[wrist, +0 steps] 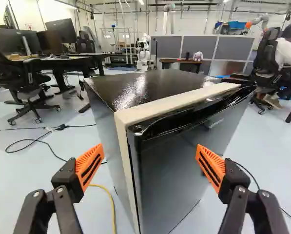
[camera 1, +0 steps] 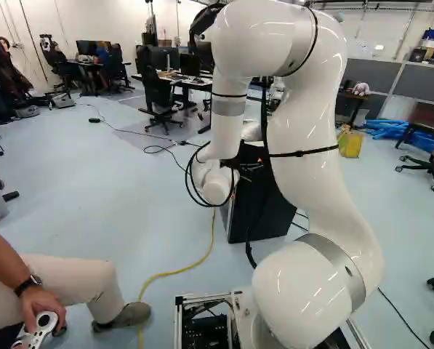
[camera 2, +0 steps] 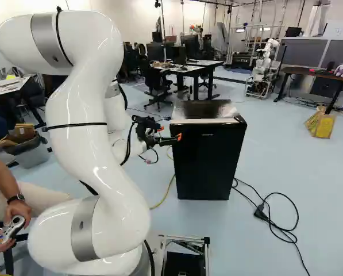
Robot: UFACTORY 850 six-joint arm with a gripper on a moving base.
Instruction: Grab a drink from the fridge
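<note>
- Fridge [camera 2: 208, 164]: at twelve o'clock, straight ahead of the base, door [wrist: 184, 165] shut and facing the arm, presumably so it can swing open this way. No drink shows; it is probably inside.
- Pale strip [wrist: 184, 100]: runs between door and cabinet, marking the seam that likely has to be parted first.
- Gripper [wrist: 150, 163]: at eleven o'clock from the base, near the fridge's upper front corner. Its fingers stand wide apart with nothing held, spread towards both sides of that corner, which would suit taking the door's edge.
- Yellow cord [camera 1: 184, 269]: on the floor towards eleven.
- Black cable [camera 2: 281, 229]: loosely looped at one o'clock, something to mind if the base moves.
- Hand [camera 2: 17, 214]: at nine, holding a game controller [camera 2: 9, 230], perhaps to steer the arm.
</note>
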